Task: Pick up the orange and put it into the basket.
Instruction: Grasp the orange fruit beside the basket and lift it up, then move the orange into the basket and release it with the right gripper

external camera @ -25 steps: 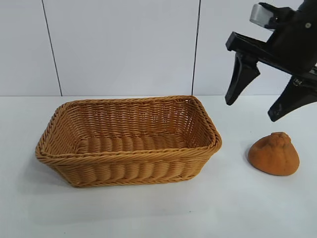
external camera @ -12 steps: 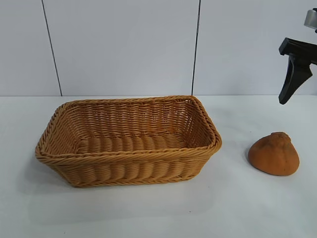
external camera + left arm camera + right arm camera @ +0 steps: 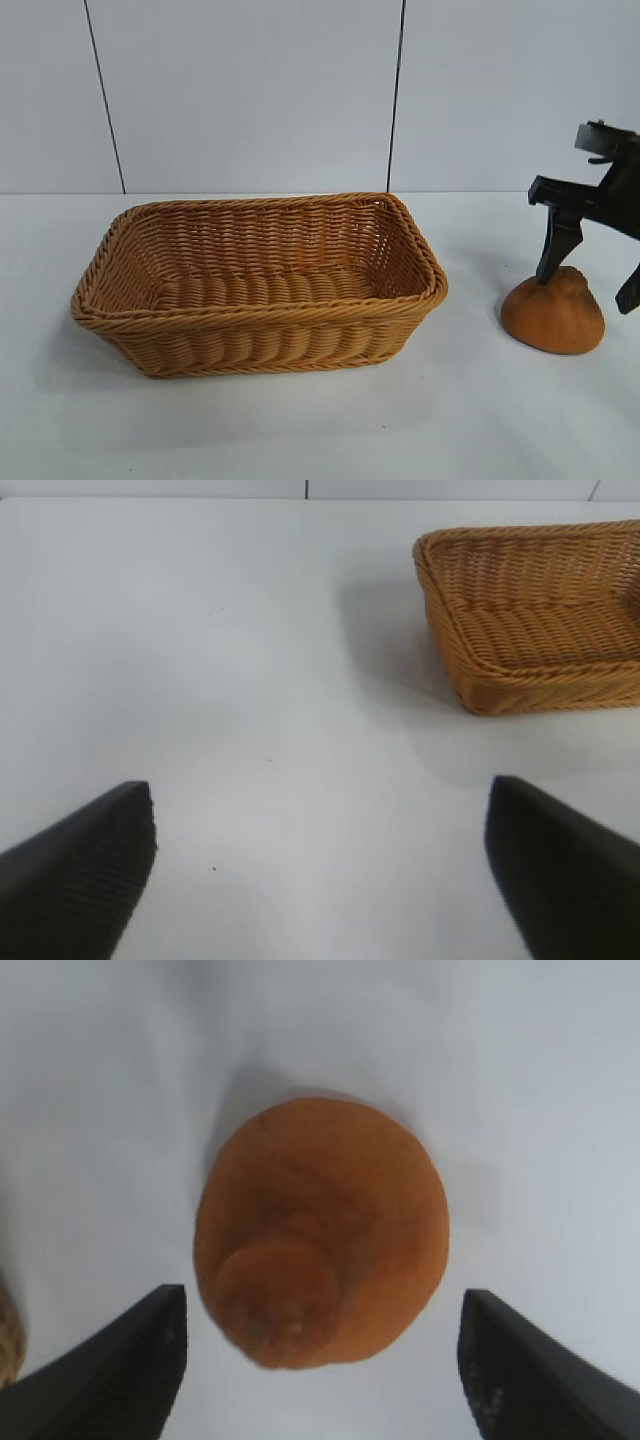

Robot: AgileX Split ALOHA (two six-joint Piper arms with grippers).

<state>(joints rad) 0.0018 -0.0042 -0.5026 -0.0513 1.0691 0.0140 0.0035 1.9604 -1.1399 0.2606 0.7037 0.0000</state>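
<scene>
On the counter (image 3: pixel 300 420), the basket (image 3: pixel 260 285) sits left of centre. The orange (image 3: pixel 553 312) lies at its 3 o'clock, apart from it. The right end effector (image 3: pixel 592 270) straddles the orange from above.

Right gripper (image 3: pixel 592 282): matte black all over, two wedge-shaped fingers (image 3: pixel 556 245) tapering to blunt tips from a flat crossbar. Left gripper (image 3: pixel 320 865): the same black, its fingers' (image 3: pixel 75 880) inner faces finely ribbed.
</scene>
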